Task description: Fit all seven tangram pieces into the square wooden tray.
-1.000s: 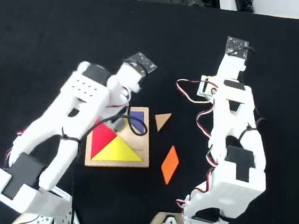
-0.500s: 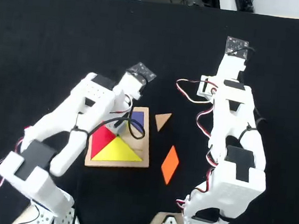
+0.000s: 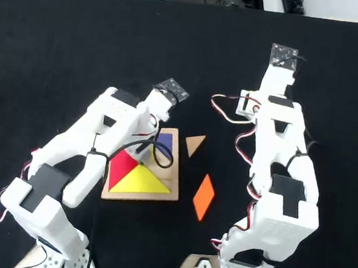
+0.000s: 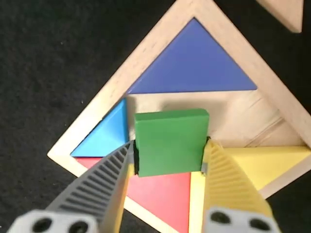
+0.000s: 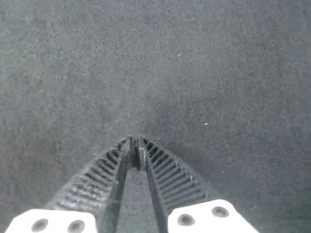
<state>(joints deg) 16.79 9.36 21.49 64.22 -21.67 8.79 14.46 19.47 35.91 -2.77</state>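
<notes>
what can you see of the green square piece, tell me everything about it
The green square is a flat matte piece, seemingly painted wood, with crisp edges. The left gripper is opening around it, one finger beside each of two opposite edges. It is over the bare gap in the wooden tray, amid the dark blue triangle, light blue triangle, red triangle and yellow triangle. Whether it is seated is unclear.

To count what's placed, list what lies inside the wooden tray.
Inside the tray: a dark blue triangle, a light blue triangle, a red triangle, a yellow triangle. The left pincer is opening around a green square over the middle; the floor beneath it is hidden.
</notes>
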